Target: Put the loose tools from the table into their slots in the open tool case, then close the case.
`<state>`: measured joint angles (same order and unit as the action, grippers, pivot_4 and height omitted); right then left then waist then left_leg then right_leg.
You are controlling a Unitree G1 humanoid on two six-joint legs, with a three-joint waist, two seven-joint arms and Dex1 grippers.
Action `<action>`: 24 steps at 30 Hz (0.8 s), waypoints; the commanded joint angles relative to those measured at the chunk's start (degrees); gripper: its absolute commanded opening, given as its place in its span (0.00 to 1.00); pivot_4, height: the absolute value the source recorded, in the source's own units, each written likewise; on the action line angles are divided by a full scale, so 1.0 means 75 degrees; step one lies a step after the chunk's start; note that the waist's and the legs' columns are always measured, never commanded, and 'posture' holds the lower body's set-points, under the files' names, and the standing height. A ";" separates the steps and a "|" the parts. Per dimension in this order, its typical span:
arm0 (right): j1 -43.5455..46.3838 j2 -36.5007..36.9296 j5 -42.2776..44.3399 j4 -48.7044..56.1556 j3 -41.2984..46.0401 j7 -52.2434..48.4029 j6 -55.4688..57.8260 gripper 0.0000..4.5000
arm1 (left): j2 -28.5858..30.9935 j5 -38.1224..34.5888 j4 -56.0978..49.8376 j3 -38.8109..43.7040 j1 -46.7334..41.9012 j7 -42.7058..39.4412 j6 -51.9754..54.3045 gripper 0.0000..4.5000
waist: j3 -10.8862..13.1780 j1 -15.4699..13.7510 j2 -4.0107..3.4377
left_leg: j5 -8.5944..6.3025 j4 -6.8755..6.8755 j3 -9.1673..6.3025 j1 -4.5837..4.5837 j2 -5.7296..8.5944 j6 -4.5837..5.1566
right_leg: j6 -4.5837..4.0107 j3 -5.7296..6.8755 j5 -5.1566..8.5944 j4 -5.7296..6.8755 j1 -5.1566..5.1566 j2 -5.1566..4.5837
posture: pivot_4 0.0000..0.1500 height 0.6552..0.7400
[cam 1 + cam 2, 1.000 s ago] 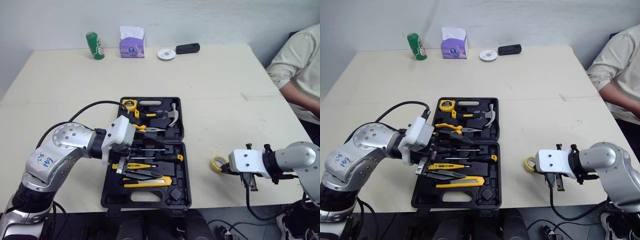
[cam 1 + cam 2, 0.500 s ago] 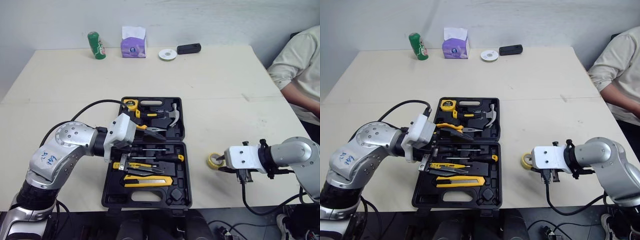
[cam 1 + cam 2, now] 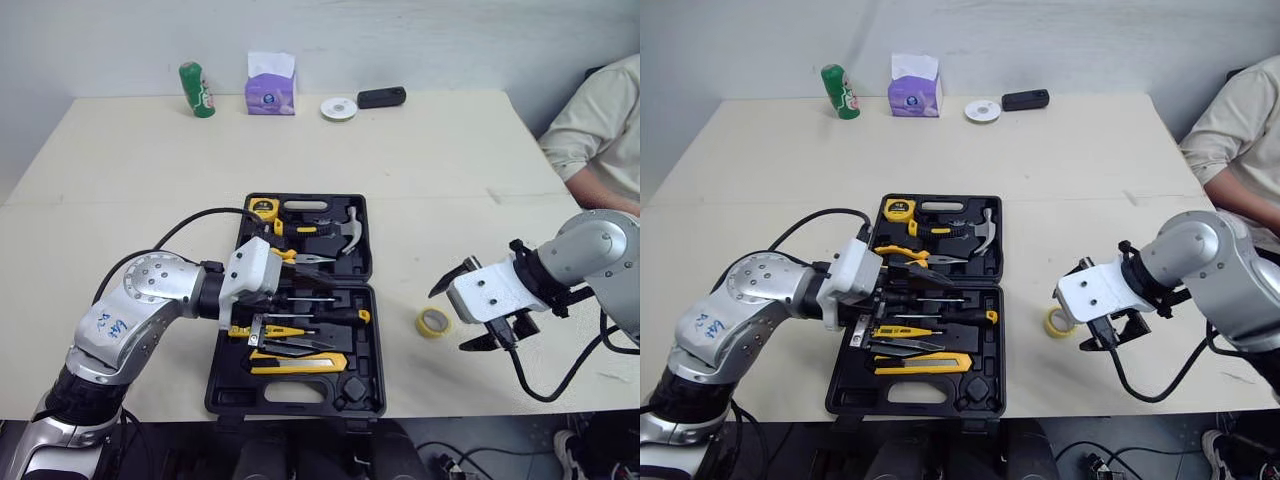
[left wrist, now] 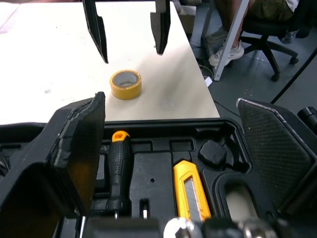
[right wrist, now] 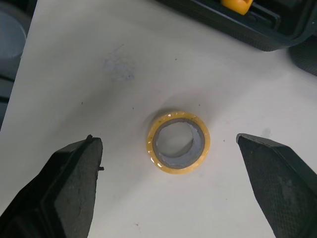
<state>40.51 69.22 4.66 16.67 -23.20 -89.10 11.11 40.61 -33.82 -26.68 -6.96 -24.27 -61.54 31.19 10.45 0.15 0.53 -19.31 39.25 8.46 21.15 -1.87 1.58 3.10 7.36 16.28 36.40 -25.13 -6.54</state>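
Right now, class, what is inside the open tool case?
Seen in the tool case: tape measure, hammer, pliers, screwdrivers, yellow utility knife. The left gripper covers slots on its left side; their contents are hidden.

left arm (image 3: 130, 320): rounded silver metal shell, dotted ring on round joint cap, blue handwritten marks well behind white wrist block (image 3: 250, 283); black cable (image 3: 200, 212) looping from behind that block; right arm (image 3: 590, 250) same silver, black collar (image 3: 535, 272); black fingers (image 4: 267, 148), textured inner pads
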 commanded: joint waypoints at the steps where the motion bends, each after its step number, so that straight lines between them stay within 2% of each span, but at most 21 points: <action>1: 0.0545 0.0183 -0.0001 -0.0320 -0.0523 -0.0453 -0.0562 0.99 | -0.0068 0.0048 -0.0274 0.0002 -0.0007 0.0091 -0.0135 1.00 | 0.0000 0.0001 0.0000 | 0.0000 0.0000 0.0000 0.0000 0.0000 0.0000 | 0.0000 0.0000 0.0000 0.0000 0.0000 0.0000 | 1.00 0.90; 9: 0.1501 0.0439 0.0091 -0.0926 -0.1809 -0.0453 -0.1669 0.99 | -0.0127 0.0044 -0.0375 0.0022 0.0106 0.0254 -0.0130 1.00 | 0.0000 0.0006 0.0000 | 0.0000 0.0001 0.0002 0.0002 -0.0002 0.0000 | 0.0000 0.0003 0.0000 0.0002 -0.0003 0.0000 | 1.00 0.90; 18: 0.1328 0.0287 -0.0072 -0.0915 -0.1930 -0.0453 -0.1920 0.99 | -0.0105 0.0022 -0.0401 0.0060 0.0042 0.0339 -0.0072 1.00 | 0.0000 0.0001 0.0000 | 0.0000 0.0003 0.0001 0.0003 -0.0002 -0.0001 | 0.0000 0.0004 0.0000 0.0004 -0.0002 -0.0001 | 1.00 0.90; 21: 0.1217 0.0303 -0.0106 -0.0859 -0.1914 -0.0453 -0.1976 0.82 | -0.0083 0.0010 -0.0387 0.0087 -0.0006 0.0335 -0.0050 1.00 | 0.0000 -0.0003 0.0000 | 0.0000 0.0004 0.0001 0.0003 -0.0001 0.0000 | 0.0000 0.0005 0.0000 0.0003 -0.0002 -0.0001 | 1.00 0.90; 23: 0.1123 0.0269 -0.0120 -0.0834 -0.1856 -0.0453 -0.1902 0.62 | -0.0070 0.0002 -0.0378 0.0101 -0.0029 0.0326 -0.0038 1.00 | 0.0000 -0.0002 0.0000 | 0.0000 0.0004 0.0001 0.0003 -0.0002 -0.0001 | 0.0000 0.0005 0.0000 0.0004 -0.0002 -0.0001 | 1.00 0.90; 24: 0.1059 0.0238 -0.0153 -0.0832 -0.1812 -0.0453 -0.1887 0.62 | -0.0062 -0.0002 -0.0374 0.0109 -0.0036 0.0319 -0.0036 1.00 | 0.0000 -0.0002 0.0000 | 0.0000 0.0004 0.0001 0.0003 -0.0002 -0.0001 | 0.0000 0.0005 0.0000 0.0004 -0.0002 -0.0001 | 1.00 0.90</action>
<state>48.53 71.14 3.87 9.44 -38.47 -89.64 -2.58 39.75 -33.39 -28.40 -7.60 -23.91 -59.31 31.18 10.45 0.13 0.53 -19.31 39.28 8.47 21.17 -1.89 1.58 3.09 7.40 16.28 36.43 -25.15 -6.55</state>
